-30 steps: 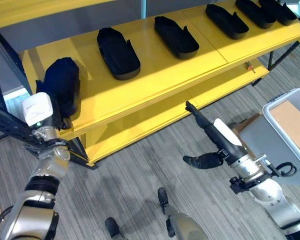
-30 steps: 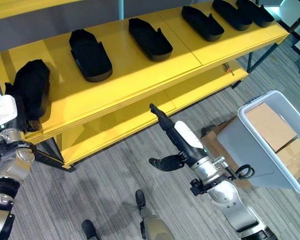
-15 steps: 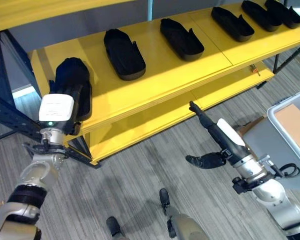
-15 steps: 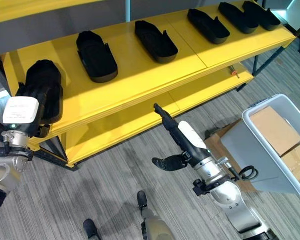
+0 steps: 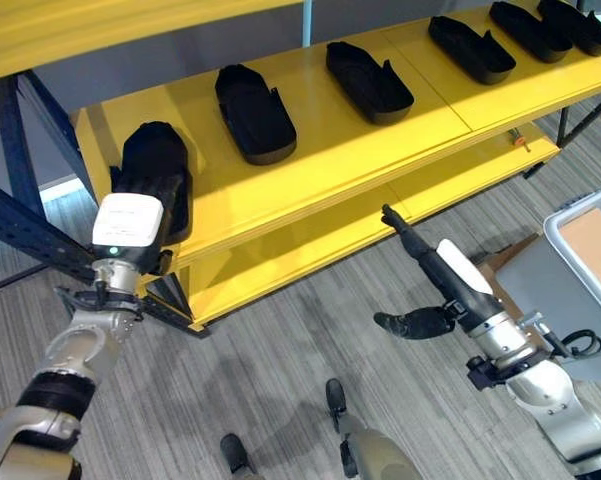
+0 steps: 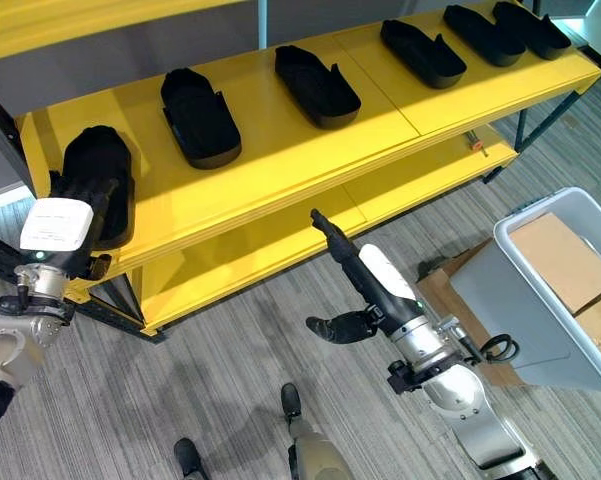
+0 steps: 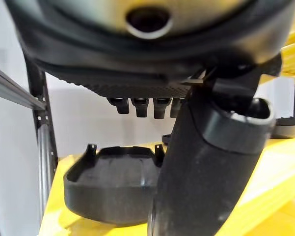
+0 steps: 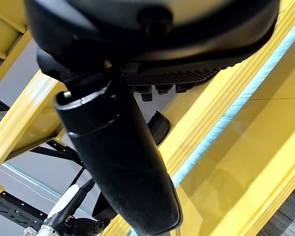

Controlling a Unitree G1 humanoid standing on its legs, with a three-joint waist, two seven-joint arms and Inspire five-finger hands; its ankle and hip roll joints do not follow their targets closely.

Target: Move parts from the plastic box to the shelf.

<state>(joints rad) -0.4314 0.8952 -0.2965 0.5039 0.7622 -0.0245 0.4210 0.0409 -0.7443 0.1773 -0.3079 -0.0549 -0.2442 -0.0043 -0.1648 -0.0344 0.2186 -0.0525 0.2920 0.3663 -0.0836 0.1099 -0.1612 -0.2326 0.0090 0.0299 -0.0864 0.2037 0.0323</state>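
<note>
The yellow shelf [image 5: 330,165] carries a row of black moulded parts. The leftmost part [image 5: 155,160] lies flat at the shelf's left end, open side up. My left hand [image 6: 92,205] is right at its near end; in the left wrist view its fingers [image 7: 145,105] hang just above the part [image 7: 108,182] without gripping it, and the thumb stands beside it. My right hand [image 5: 430,262] is held over the floor in front of the lower shelf level, fingers straight and pointing at the shelf, thumb spread, holding nothing.
Several more black parts [image 5: 255,110] [image 5: 370,80] [image 5: 470,45] lie along the shelf to the right. A grey plastic box [image 6: 510,240] holding cardboard cartons stands at the right. A dark steel post [image 5: 20,225] braces the shelf's left end.
The camera has shifted a little. The leftmost part went from tilted in my left hand to lying flat on the shelf. The right hand has kept its pose.
</note>
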